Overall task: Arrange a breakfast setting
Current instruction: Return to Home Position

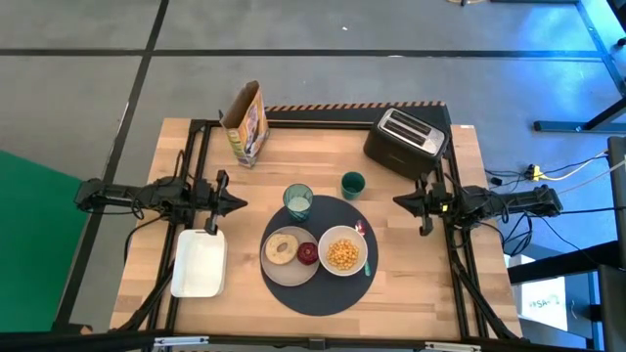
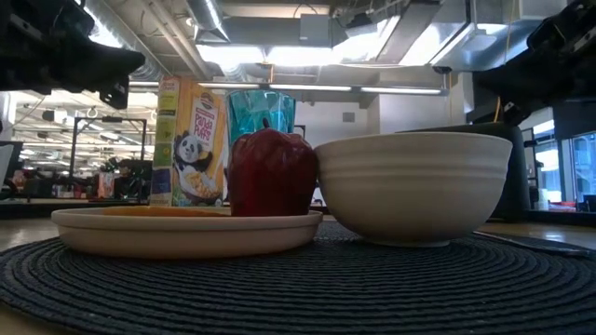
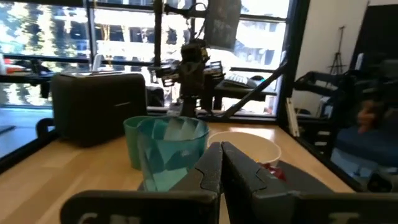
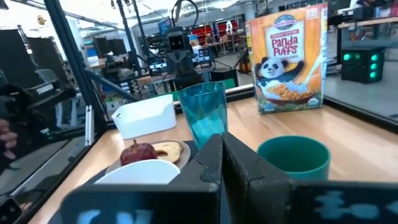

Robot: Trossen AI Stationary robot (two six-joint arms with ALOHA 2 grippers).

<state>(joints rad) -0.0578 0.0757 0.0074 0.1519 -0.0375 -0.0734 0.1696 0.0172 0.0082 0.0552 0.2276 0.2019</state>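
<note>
The setting lay at the table's centre. The mat (image 1: 315, 299) carried the plate (image 1: 284, 273), which held an apple (image 1: 307, 253) and a ring-shaped bread. The bowl (image 1: 342, 232) of cereal sat just beside the plate on its right, with the spoon (image 1: 368, 258) along the bowl's right side. The tumbler (image 1: 298, 200) stood at the mat's far edge, and the cup (image 1: 352, 184) stood just beyond that edge, off the mat. The left gripper (image 1: 242, 203) hung at the table's left side, near the white tray (image 1: 200, 262), with its fingers pressed together and nothing between them. The right gripper (image 1: 396, 200) mirrored it at the right side, near the toaster (image 1: 406, 137), also closed and empty. Both arms appeared to be at or close to their rest pose. To complete the return correctly, any remaining motion should lead outward, away from the mat. It should run slowly and level, well apart from the tumbler, tray and toaster, and end with both arms symmetric.
</note>
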